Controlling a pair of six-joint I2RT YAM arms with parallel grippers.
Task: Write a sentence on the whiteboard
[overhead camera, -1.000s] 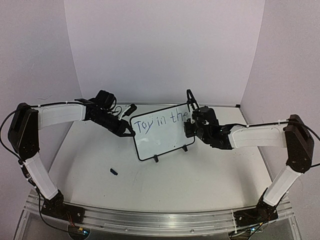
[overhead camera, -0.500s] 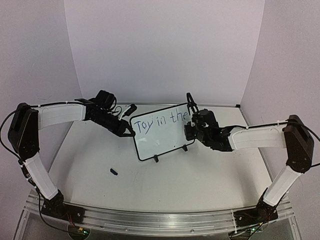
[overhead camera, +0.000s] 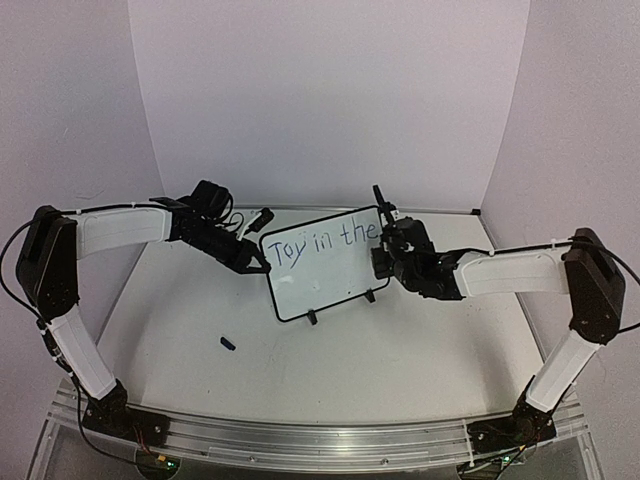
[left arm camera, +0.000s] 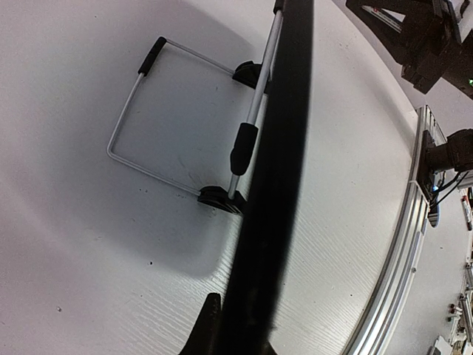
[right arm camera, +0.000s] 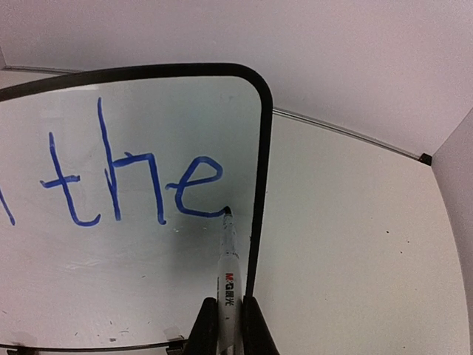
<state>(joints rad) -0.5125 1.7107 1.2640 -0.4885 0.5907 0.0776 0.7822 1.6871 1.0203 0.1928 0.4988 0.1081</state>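
Observation:
The whiteboard (overhead camera: 330, 285) stands tilted on its feet mid-table, with the sentence (overhead camera: 322, 243) in blue reading "Toy in the" along its top. My left gripper (overhead camera: 260, 266) is shut on the board's left edge; in the left wrist view the black frame (left arm camera: 284, 148) runs up from between the gripper (left arm camera: 244, 342) jaws. My right gripper (overhead camera: 384, 243) is shut on a white marker (right arm camera: 229, 277). The marker's tip touches the tail of the "e" in "the" (right arm camera: 133, 181), close to the board's right frame (right arm camera: 260, 185). The lower half of the whiteboard (right arm camera: 111, 288) is blank.
A small dark marker cap (overhead camera: 228, 344) lies on the table front left of the board. The board's wire stand (left arm camera: 140, 111) props it from behind. White walls close the back and sides; an aluminium rail (overhead camera: 320, 437) runs along the near edge.
My right gripper has shifted slightly right toward the board's right edge, with the marker tip at the end of the "e". The left arm and the board have stayed put.

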